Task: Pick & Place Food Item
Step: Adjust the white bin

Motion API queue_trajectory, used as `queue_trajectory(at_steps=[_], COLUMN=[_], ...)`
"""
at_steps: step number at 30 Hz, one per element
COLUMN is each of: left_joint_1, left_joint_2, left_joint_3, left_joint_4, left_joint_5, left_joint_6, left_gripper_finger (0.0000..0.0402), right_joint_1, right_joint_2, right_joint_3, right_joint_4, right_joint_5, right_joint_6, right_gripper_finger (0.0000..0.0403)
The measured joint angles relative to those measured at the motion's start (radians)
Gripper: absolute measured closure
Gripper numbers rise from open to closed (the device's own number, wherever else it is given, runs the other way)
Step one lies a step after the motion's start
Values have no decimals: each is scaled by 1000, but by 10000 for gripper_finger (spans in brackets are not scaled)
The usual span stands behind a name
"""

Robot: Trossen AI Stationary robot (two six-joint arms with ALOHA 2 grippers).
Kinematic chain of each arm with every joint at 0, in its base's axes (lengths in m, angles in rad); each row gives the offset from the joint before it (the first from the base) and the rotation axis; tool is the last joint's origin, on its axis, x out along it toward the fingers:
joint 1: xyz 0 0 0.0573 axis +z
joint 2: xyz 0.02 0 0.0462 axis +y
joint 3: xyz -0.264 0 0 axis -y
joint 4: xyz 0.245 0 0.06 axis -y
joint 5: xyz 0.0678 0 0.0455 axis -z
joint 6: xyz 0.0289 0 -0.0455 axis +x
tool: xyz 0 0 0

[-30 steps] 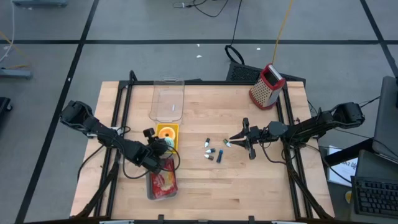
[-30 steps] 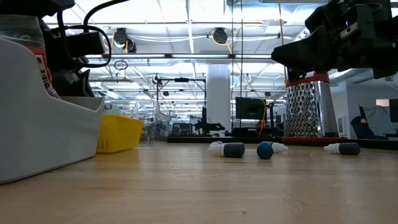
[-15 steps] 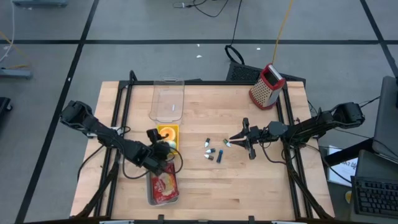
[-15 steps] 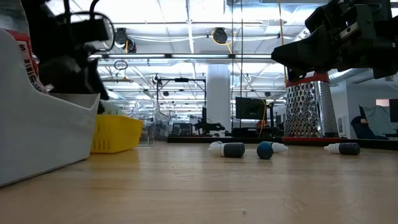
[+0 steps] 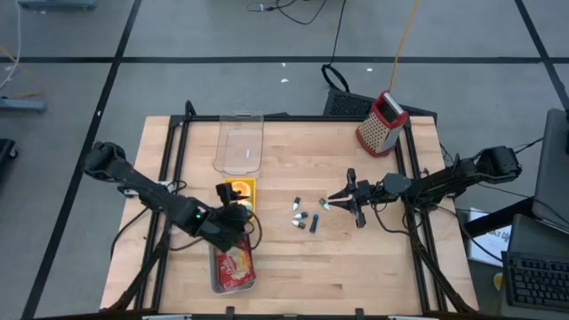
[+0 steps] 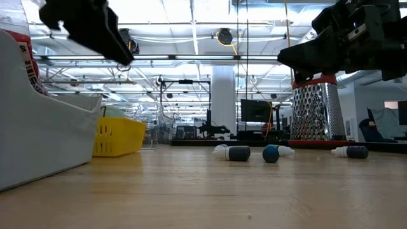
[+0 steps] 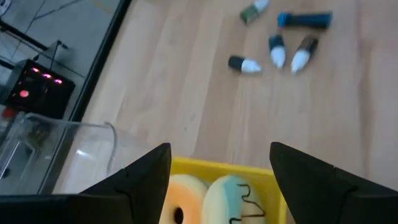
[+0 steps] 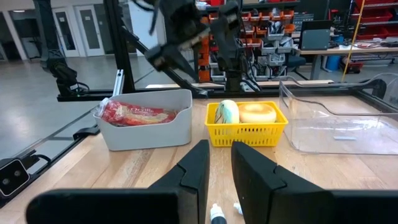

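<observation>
The left claw (image 5: 233, 216) has spread its fingers and risen from the grey bin (image 5: 233, 267) toward the yellow basket (image 5: 239, 189).

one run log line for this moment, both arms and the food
left gripper: open above yellow basket | basket: two food items | right gripper: waiting beside small bottles | grey bin: red packet

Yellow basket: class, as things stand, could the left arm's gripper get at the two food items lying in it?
Probably yes. The left gripper hangs open just above the yellow basket, and both food items lie uncovered below it.
</observation>
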Motion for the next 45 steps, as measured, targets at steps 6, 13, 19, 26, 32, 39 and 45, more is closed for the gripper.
queue_trajectory(at_steps=[6,13,19,26,32,39,45], left_joint_1=[-80,-234,-328,-331,-286,-211,-132], left_joint_2=[-104,-204,-211,-211,-211,-211,-210], left_joint_3=[-39,-140,-234,-350,-413,-417,-417], left_joint_4=[125,213,298,307,295,277,291], left_joint_5=[-1,68,274,323,389,391,391], left_joint_6=[19,-114,-349,-658,-723,-581,-449], left_gripper_finger=[128,128,128,128,128,128,128], right_joint_1=[0,0,0,0,0,0,0], right_joint_2=[0,0,0,0,0,0,0], right_joint_3=[0,0,0,0,0,0,0], right_joint_4=[-7,-9,-9,-9,-8,-8,-8], right_joint_5=[0,0,0,0,0,0,0], right_joint_6=[0,0,0,0,0,0,0], right_gripper_finger=[342,342,342,342,342,342,342])
